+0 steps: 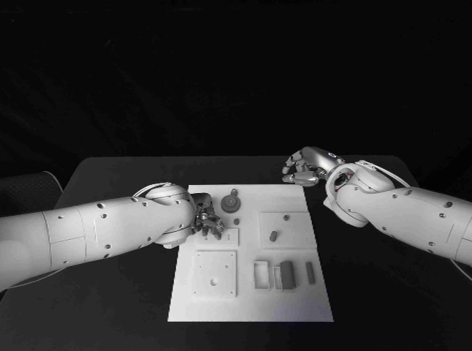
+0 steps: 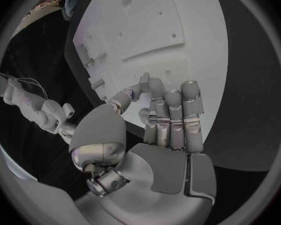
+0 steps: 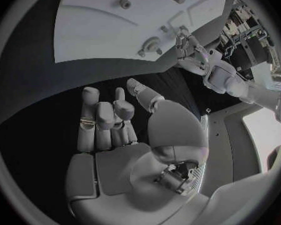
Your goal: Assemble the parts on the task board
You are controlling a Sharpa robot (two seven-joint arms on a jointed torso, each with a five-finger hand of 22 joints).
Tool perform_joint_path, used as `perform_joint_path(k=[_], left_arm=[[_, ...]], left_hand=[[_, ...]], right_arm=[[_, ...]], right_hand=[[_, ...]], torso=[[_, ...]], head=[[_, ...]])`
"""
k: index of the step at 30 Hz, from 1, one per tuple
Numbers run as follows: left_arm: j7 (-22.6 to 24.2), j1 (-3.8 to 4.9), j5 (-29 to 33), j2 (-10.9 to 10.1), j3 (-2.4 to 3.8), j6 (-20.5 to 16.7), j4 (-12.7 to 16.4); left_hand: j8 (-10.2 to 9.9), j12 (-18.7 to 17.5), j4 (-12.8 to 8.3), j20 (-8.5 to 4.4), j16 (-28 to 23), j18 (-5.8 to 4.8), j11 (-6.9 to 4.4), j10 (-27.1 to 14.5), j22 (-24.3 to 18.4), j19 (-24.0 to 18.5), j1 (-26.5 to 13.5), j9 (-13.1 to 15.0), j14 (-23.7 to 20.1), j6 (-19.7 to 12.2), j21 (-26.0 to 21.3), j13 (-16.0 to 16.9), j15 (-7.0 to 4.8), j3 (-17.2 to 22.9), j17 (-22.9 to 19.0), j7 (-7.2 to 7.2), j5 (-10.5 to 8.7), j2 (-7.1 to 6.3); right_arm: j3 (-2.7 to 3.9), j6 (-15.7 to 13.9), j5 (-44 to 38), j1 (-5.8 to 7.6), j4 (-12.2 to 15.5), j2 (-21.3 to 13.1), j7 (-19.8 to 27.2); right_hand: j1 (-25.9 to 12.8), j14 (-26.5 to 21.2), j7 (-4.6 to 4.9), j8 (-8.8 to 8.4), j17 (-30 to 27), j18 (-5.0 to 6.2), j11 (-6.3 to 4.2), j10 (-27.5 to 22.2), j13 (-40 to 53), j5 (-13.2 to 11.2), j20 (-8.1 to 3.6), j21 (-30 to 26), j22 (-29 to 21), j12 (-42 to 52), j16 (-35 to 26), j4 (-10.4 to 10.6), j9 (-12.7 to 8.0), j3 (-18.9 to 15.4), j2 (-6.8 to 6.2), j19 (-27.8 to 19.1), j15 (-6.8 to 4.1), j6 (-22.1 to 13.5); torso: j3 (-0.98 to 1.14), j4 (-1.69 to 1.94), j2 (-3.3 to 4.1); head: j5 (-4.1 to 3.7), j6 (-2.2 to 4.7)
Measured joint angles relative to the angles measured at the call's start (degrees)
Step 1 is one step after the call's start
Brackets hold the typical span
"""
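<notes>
- Several small parts (image 1: 286,273) lie on the white board (image 1: 299,307), mid-counter; probably light and rigid, best pinched by their sides.
- Left hand (image 1: 207,224): over the board's left edge, grip unclear.
- Right hand (image 1: 305,167): curled, empty, off the board.

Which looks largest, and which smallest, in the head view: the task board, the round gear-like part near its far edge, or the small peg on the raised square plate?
1. The task board, by far the largest.
2. The round gear-like part.
3. The small peg, the smallest, and much smaller than the gear-like part.
</notes>
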Motion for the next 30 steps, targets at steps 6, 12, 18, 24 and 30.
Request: perform_joint_path(k=[6,12,18,24,30], left_arm=[[0.06,0.00,-0.14,0.00,0.00,-0.01,-0.02],[0.11,0.00,-0.20,-0.01,0.00,0.01,-0.03],[0.13,-0.01,-0.23,-0.01,0.00,0.01,-0.03],[0.14,-0.01,-0.24,0.00,0.00,-0.03,-0.03],[0.16,-0.02,-0.24,0.00,0.00,-0.06,-0.04]], left_hand=[[-0.05,0.00,0.28,0.01,0.00,0.00,0.01,0.01,0.00,0.00,-0.02,-0.01,0.01,0.09,0.00,0.00,0.01,-0.30,-0.09,-0.09,0.00,-0.02],[-0.05,0.16,0.84,0.01,0.00,0.00,0.07,0.07,-0.01,0.00,-0.90,0.28,0.01,0.10,0.00,0.00,0.01,-0.86,-0.17,-0.08,0.08,-0.90],[-0.03,0.22,1.81,0.01,0.22,0.25,-0.20,-0.19,-0.01,0.00,-1.63,0.30,0.01,0.81,0.00,-0.16,0.01,-1.00,-0.49,0.00,-4.96,-1.63],[0.03,0.22,2.49,0.01,0.43,0.30,-0.21,-0.19,-0.02,0.00,-2.05,0.40,0.01,1.01,0.00,-0.24,0.01,-1.06,-0.57,0.01,-5.59,-2.05],[0.13,0.45,2.50,0.02,0.43,0.44,-0.21,-0.19,-0.02,0.00,-2.06,0.40,0.01,1.01,0.00,-0.24,0.01,-1.05,-0.63,0.00,-5.59,-2.05]], right_arm=[[0.00,0.00,0.00,0.00,0.00,0.02,0.00],[0.00,0.00,0.00,0.00,0.00,0.02,0.00],[0.00,-0.01,0.00,0.00,0.01,0.00,-0.06],[0.00,-0.01,0.01,0.00,0.03,0.00,-0.08],[0.00,-0.02,0.01,0.00,0.05,0.00,-0.10]], right_hand=[[-0.22,0.00,0.00,0.00,0.00,0.00,0.00,0.00,0.00,0.00,0.00,0.00,0.00,0.00,0.00,0.00,0.00,0.00,-0.22,0.00,0.00,0.00],[-0.22,0.22,0.00,0.00,0.00,0.00,0.00,0.00,-0.01,0.00,0.01,0.00,0.00,0.00,0.00,0.00,0.05,0.00,-0.22,-0.01,-0.07,0.00],[-0.22,0.22,0.00,0.00,0.00,0.00,0.00,0.00,-0.01,0.00,0.01,0.00,0.00,0.00,0.00,0.00,0.05,0.00,-0.22,-0.01,-0.07,0.00],[-0.22,0.22,0.00,0.00,0.00,0.00,0.00,0.00,-0.02,0.00,0.02,0.00,0.00,0.00,0.00,0.00,0.04,0.00,-0.21,-0.01,-0.07,0.00],[-0.21,0.22,0.00,-0.22,0.00,0.00,0.00,0.00,-0.02,0.00,0.02,0.00,0.00,0.00,0.00,0.00,0.04,0.00,-0.21,-0.02,-0.06,0.00]], torso=[[0.02,-0.01,-0.02],[0.05,-0.01,-0.03],[0.07,-0.01,-0.03],[0.07,-0.01,-0.03],[0.07,-0.01,-0.03]], head=[[-0.03,-0.05],[-0.04,-0.11],[-0.04,-0.11],[-0.04,-0.01],[-0.07,0.01]])
